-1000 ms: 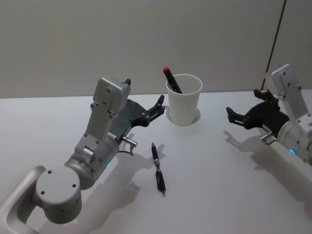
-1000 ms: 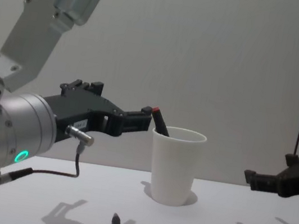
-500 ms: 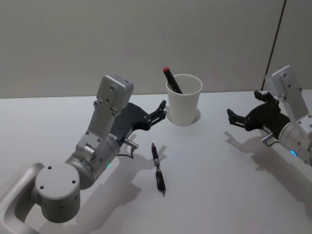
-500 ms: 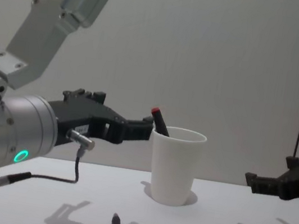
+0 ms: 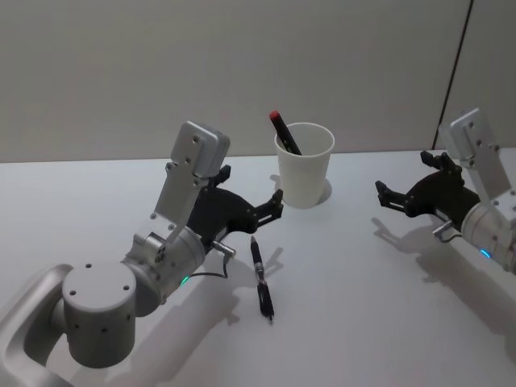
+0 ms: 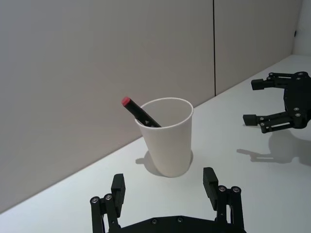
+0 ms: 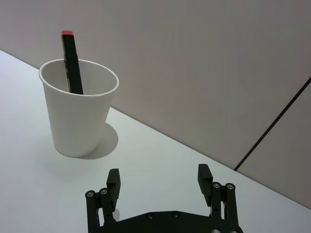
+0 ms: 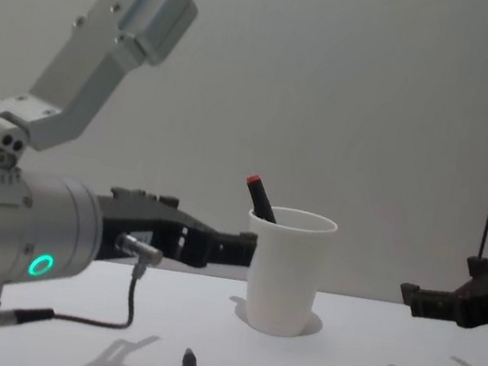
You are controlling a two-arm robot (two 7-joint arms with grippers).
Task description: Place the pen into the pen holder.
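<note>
Pen [image 5: 260,278] | black, slim | lies flat on white table [image 5: 363,306]

Bare table [image 5: 363,306] lies all round the pen [image 5: 260,278] near my left gripper [image 5: 272,208]; a red-capped marker [image 5: 284,133] takes the pen holder's [image 5: 305,173] left rim.

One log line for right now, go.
left gripper: jaws open, raised near pen far end | right gripper: jaws open, parked right | pen: flat on table, ungrasped | pen holder: upright, one red-capped pen inside
</note>
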